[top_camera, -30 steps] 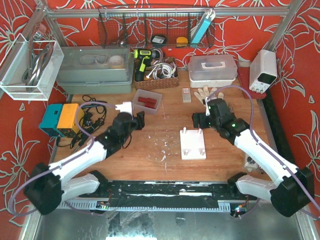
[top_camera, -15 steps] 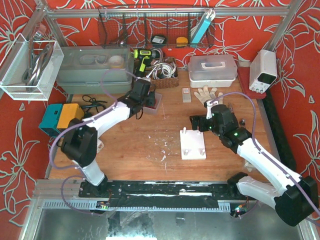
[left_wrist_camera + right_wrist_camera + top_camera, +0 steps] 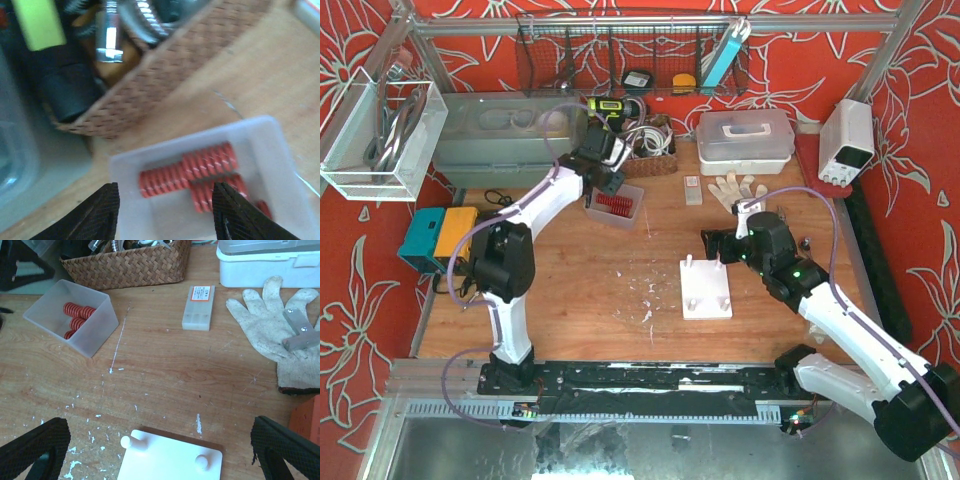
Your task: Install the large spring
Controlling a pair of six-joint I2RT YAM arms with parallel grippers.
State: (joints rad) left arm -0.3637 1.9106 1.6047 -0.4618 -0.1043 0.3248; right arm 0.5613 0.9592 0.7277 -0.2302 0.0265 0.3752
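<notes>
Red springs [image 3: 190,170] lie in a small translucent bin [image 3: 615,203]; two short ones lie end to end across the top and others below them. The bin also shows in the right wrist view [image 3: 72,315]. My left gripper [image 3: 167,212] is part open and empty, hovering well above the bin's back left part. In the top view it is at the far side of the table [image 3: 603,172]. A white base plate [image 3: 706,290] with upright pegs lies mid-table. My right gripper [image 3: 160,450] is open and empty, high above the plate's far edge [image 3: 170,460].
A wicker basket [image 3: 635,150] of tools sits right behind the bin. A white glove [image 3: 272,327] with a metal block, a small clear case [image 3: 198,307] and a white lidded box [image 3: 745,137] lie at the back right. A grey tub [image 3: 510,140] stands back left.
My left arm has swung out from mid-table to the back, ending over the bin of springs. My right gripper has stayed above the plate's far edge.
</notes>
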